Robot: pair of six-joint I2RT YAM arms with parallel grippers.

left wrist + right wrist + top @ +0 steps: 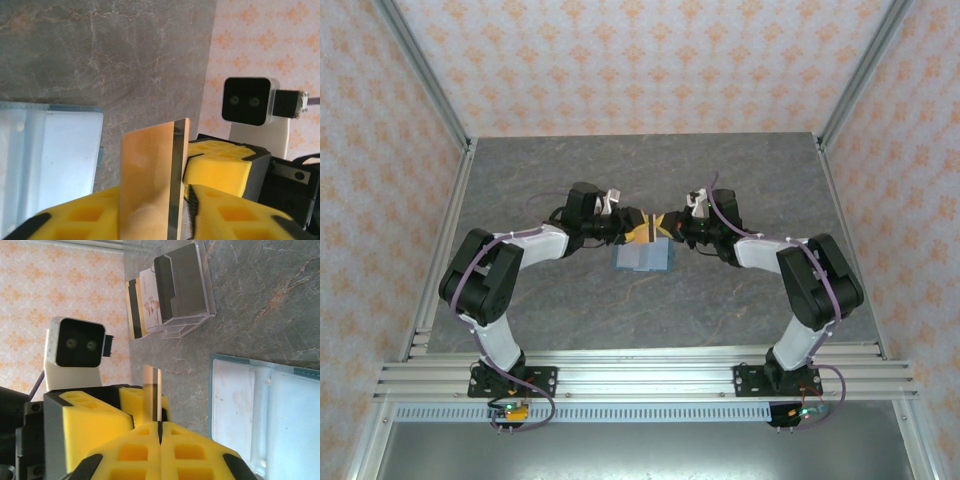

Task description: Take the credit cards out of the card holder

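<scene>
- Right gripper [160, 425] is holding its yellow jaws fully closed, with a thin card rising edge-on from between them; I judge this to be the brown card [147, 175].
- Left gripper [155, 200] is meeting it from the left, its jaws standing on either side of the same brown card. A dark slit is showing between the card's edge and one finger, so this claw is not yet pinching the card, only bracketing it.
- Both claws are hanging tip to tip in mid-table, just above the far edge of the card holder [643, 260].
- The card holder is lying open and flat on the grey table [740, 180], between the two arms and just near of the grippers. Neither claw is touching it.
- A clear plastic stand [172, 290] is standing on the table, apart from the card holder, with a few cards upright in it: a dark one, a pale printed one and a yellow-edged one.
- Progress, as a judgement: the brown card is already out of the card holder and is looking like a hand-over between the claws. It is not yet set down.
- Left to do: placing this card. The holder's pockets are looking pale and glossy; I cannot tell whether any cards are remaining inside.
</scene>
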